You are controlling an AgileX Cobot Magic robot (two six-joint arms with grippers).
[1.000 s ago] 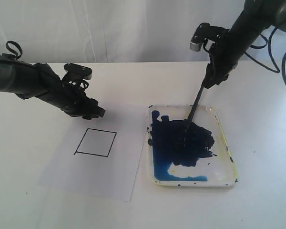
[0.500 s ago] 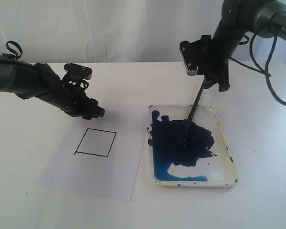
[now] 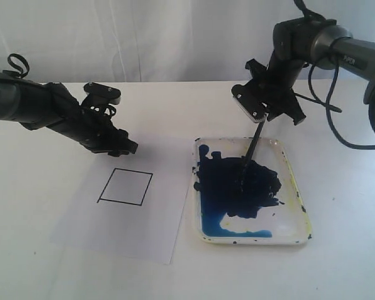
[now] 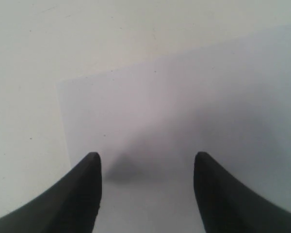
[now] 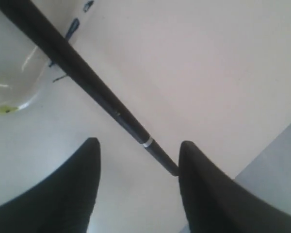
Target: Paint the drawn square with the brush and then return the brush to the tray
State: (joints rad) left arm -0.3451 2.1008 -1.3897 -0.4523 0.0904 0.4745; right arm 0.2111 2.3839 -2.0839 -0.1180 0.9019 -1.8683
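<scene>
The drawn square is a blank black outline on the white paper sheet. The white tray beside it holds a big dark blue paint blotch. The thin black brush has its tip in the paint and slants up over the tray's far rim. My right gripper is at the handle end, open. In the right wrist view the brush ends against one inner finger of the right gripper, near the tray corner. My left gripper hovers open at the paper's far edge, empty.
The white table carries only the paper and the tray. Black cables hang beside the right arm. The left arm lies low across the table's left side. A white curtain closes the back.
The right wrist has turned and come down over the brush's handle end. The brush, the tray and the left arm have stayed in place.
</scene>
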